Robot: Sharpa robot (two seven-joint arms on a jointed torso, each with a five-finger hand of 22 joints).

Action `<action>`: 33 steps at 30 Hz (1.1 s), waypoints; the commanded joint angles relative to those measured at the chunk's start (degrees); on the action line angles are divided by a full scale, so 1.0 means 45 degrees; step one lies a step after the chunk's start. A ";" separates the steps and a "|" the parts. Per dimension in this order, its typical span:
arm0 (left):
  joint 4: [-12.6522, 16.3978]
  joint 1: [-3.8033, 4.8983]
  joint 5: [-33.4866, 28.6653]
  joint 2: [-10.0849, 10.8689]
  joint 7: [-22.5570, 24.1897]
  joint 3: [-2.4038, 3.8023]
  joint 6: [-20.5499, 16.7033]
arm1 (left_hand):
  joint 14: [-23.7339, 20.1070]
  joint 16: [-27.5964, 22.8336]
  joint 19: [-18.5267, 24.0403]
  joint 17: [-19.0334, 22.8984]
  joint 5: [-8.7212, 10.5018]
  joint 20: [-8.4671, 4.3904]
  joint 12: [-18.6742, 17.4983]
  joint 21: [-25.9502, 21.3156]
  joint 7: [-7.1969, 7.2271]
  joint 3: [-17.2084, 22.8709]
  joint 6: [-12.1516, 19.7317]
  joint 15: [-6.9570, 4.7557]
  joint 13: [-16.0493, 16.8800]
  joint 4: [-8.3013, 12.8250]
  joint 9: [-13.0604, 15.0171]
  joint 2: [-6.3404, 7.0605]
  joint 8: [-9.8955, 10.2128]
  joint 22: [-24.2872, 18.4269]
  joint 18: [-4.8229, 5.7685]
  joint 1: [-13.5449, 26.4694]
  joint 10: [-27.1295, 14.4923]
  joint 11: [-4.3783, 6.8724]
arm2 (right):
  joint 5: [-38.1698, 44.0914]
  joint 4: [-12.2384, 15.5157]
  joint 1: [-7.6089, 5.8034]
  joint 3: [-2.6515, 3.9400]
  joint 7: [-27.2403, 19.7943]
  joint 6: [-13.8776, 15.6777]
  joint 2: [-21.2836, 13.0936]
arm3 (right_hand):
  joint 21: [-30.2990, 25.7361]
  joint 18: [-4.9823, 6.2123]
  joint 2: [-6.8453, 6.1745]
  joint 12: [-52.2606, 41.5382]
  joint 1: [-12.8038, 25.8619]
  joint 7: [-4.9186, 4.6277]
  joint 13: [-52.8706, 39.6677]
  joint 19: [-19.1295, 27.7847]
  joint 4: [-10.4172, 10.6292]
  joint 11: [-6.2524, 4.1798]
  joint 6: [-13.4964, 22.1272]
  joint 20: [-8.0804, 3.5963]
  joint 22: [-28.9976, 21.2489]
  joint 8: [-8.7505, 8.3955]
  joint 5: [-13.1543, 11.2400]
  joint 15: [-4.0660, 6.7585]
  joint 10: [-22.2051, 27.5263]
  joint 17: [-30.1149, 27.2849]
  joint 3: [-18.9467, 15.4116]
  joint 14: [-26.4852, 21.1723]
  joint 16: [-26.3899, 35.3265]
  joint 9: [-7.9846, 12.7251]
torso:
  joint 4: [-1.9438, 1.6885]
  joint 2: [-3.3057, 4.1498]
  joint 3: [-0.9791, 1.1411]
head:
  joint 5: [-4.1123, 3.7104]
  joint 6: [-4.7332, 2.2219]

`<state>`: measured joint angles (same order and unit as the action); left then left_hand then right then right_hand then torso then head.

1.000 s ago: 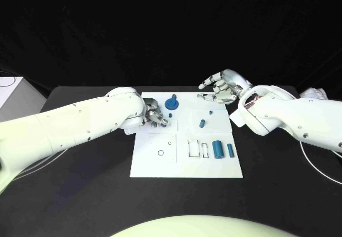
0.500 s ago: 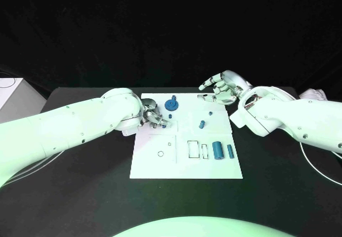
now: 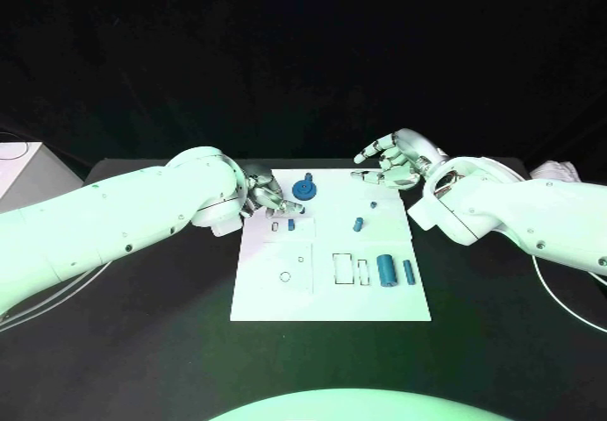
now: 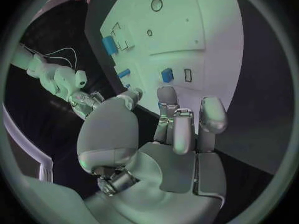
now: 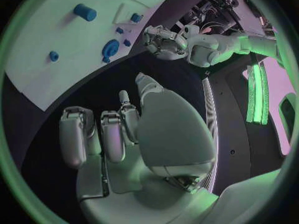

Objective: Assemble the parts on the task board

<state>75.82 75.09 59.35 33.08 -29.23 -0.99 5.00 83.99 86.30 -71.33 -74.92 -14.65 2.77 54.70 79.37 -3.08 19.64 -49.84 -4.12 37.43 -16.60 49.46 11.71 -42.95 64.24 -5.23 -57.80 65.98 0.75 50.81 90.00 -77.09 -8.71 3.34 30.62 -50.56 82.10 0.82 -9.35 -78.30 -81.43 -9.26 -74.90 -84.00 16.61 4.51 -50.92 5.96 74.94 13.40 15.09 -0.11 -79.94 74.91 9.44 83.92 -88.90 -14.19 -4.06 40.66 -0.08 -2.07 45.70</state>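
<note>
Nearest us on the white task board [image 3: 332, 298] we see a large blue cylinder [image 3: 386, 265] and a thinner blue rod [image 3: 409, 269] lying side by side next to an outlined rectangular slot [image 3: 343, 266], probably laid out there so they can be picked up in turn. Further up, a small blue block [image 3: 289, 224] sits by a little slot near the board's left edge, and another small blue piece [image 3: 358, 220] lies towards the middle. Just beyond the block hovers our left hand [image 3: 267, 195], over the board's left side; in the left wrist view its fingers [image 4: 177, 127] stand apart and loosely curved with nothing between them, so we judge it free, perhaps poised between picks. At the far end a round blue disc with a peg [image 3: 305, 185] stands on the board, close beside the left hand's fingertips. Our right hand [image 3: 396, 159] hangs past the board's far right corner, off the plate, fingers spread and holding nothing, likely parked there to leave the working space to the other arm.
</note>
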 commanded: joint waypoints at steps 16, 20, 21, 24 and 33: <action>-0.2510 0.0683 -0.0998 -0.0364 0.0677 0.0248 0.0234 | 0.0300 -0.0618 0.0865 -0.0981 -0.0167 0.0359 -0.0306 -0.0628 -0.0567 -0.0225 0.0964 0.0509 -0.0482 -0.0023 -0.0721 -0.0284 0.1193 -0.1064 -0.0283 -0.1312 -0.1146 -0.0509 | -0.0029 -0.0124 0.0035 0.0002 -0.0143 -0.0066 -0.0003 | -0.0107 0.0262 0.0024 0.0060 0.0167 -0.0024 -0.0993 -0.0458 -0.0010 0.0006 -0.0012 0.0047 0.2208 0.0059 -0.0023 -0.0033 0.0108 0.2716 0.0079 0.1182 0.0075 0.0020 | 0.0100 0.0143 -0.0020 | 0.0108 -0.0528; -0.3156 0.0799 -0.0947 -0.0694 0.0760 0.0252 0.0299 | 0.0307 -0.0607 0.0855 -0.0996 -0.0169 0.0367 -0.0303 -0.0625 -0.0578 -0.0227 0.0974 0.0518 -0.0482 -0.0025 -0.0746 -0.0293 0.1219 -0.1053 -0.0281 -0.1324 -0.1161 -0.0519 | -0.0030 -0.0121 0.0036 0.0002 -0.0147 -0.0063 0.0002 | -0.0107 0.0262 0.0024 0.0060 0.0167 -0.0024 -0.0993 -0.0458 -0.0010 0.0006 -0.0012 0.0047 0.2208 0.0059 -0.0023 -0.0033 0.0108 0.2716 0.0079 0.1182 0.0075 0.0020 | 0.0106 0.0199 -0.0024 | 0.0157 -0.0575; -0.3362 0.0826 -0.0936 -0.0806 0.0789 0.0252 0.0332 | 0.0314 -0.0597 0.0839 -0.1011 -0.0168 0.0372 -0.0301 -0.0617 -0.0587 -0.0231 0.0983 0.0525 -0.0483 -0.0025 -0.0765 -0.0297 0.1240 -0.1032 -0.0276 -0.1333 -0.1176 -0.0527 | -0.0030 -0.0119 0.0036 0.0002 -0.0148 -0.0061 0.0003 | -0.0107 0.0262 0.0024 0.0060 0.0167 -0.0024 -0.0993 -0.0458 -0.0010 0.0006 -0.0012 0.0047 0.2208 0.0059 -0.0023 -0.0033 0.0108 0.2716 0.0079 0.1182 0.0075 0.0020 | 0.0104 0.0215 -0.0025 | 0.0162 -0.0590; -0.3848 0.0871 -0.0920 -0.1093 0.0867 0.0253 0.0414 | 0.0310 -0.0599 0.0843 -0.1002 -0.0164 0.0387 -0.0298 -0.0624 -0.0612 -0.0244 0.1008 0.0544 -0.0484 -0.0028 -0.0814 -0.0306 0.1294 -0.1041 -0.0278 -0.1348 -0.1212 -0.0549 | -0.0030 -0.0111 0.0037 0.0002 -0.0152 -0.0056 0.0014 | -0.0106 0.0262 0.0032 0.0056 0.0169 -0.0023 -0.0995 -0.0460 -0.0016 0.0005 -0.0010 0.0047 0.2210 0.0059 0.0004 -0.0032 0.0105 0.2709 0.0090 0.1180 0.0079 0.0023 | 0.0100 0.0269 -0.0030 | 0.0172 -0.0626; -0.4948 0.0896 -0.0994 -0.1823 0.0974 0.0246 0.1019 | 0.0308 -0.0593 0.0869 -0.1002 -0.0129 0.0416 -0.0299 -0.0645 -0.0655 -0.0285 0.1035 0.0581 -0.0489 -0.0037 -0.0897 -0.0323 0.1378 -0.1076 -0.0285 -0.1333 -0.1288 -0.0590 | -0.0029 -0.0073 0.0037 0.0003 -0.0162 -0.0046 0.0040 | -0.0106 0.0262 0.0032 0.0056 0.0169 -0.0023 -0.0995 -0.0460 -0.0016 0.0005 -0.0010 0.0047 0.2210 0.0059 0.0004 -0.0032 0.0105 0.2709 0.0090 0.1180 0.0079 0.0023 | 0.0156 0.0435 -0.0055 | 0.0206 -0.0734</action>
<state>53.97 79.05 55.46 25.15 -26.04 0.09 6.88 83.83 83.86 -67.65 -74.92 -15.21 4.41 53.24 76.71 -5.91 18.70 -45.56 -1.92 35.32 -16.73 45.48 10.27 -37.02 59.46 -5.86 -63.48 60.70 -1.96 50.64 89.56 -76.96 -8.72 3.23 30.63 -50.42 81.87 0.82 -9.12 -78.30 -81.20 -9.26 -74.90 -84.01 16.61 4.51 -50.92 5.96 74.91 13.40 15.09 -0.11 -79.95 74.91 9.44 83.92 -88.90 -14.15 -3.45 42.28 -0.29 -1.14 42.55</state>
